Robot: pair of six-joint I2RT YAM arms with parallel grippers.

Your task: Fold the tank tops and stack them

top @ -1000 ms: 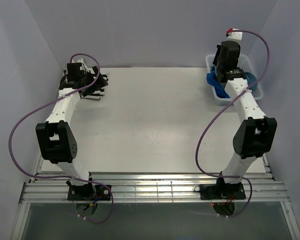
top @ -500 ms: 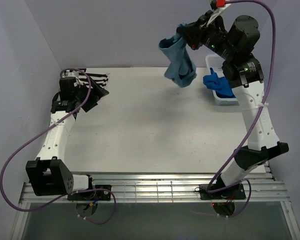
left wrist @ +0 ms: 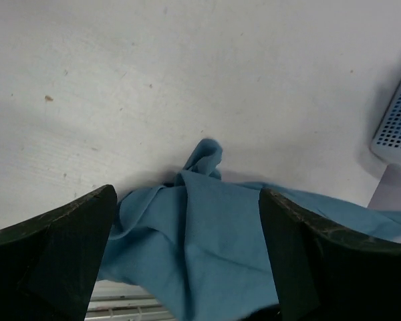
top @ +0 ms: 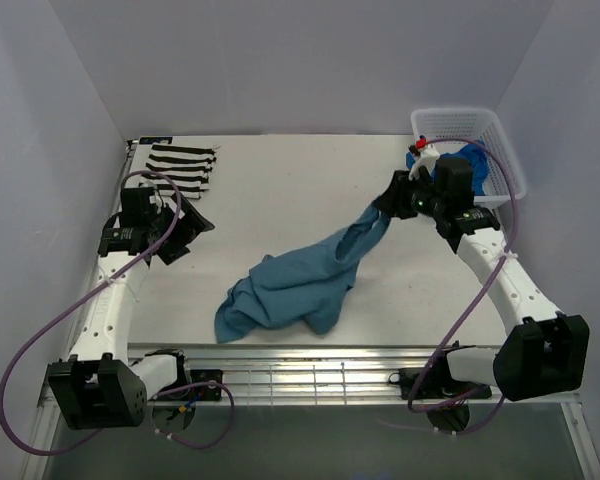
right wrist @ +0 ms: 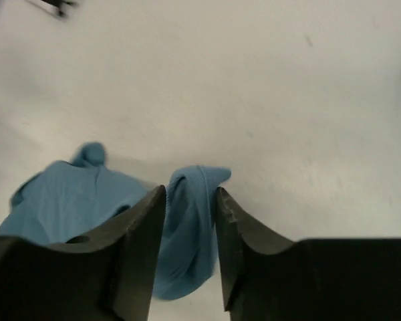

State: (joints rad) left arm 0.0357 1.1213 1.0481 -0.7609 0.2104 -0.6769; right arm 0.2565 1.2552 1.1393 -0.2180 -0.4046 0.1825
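Observation:
The teal-blue tank top (top: 290, 285) lies crumpled across the table's near middle. One end stretches up to my right gripper (top: 392, 203), which is opening around a bunched strap of it (right wrist: 187, 227) just above the table. The striped tank top (top: 180, 166) lies folded flat at the far left corner. A royal blue tank top (top: 472, 160) sits in the white basket (top: 480, 125). My left gripper (top: 187, 232) hangs wide open and holds nothing, near the left edge, facing the teal cloth (left wrist: 214, 241).
The white lattice basket stands at the far right corner, and its corner shows in the left wrist view (left wrist: 397, 120). Purple cables loop beside both arms. A metal rail (top: 300, 375) runs along the near edge, close to the teal top's hem.
My right arm swung the teal top down from the air near the basket onto the table. My left arm drew back from the striped top, leaving it folded flat.

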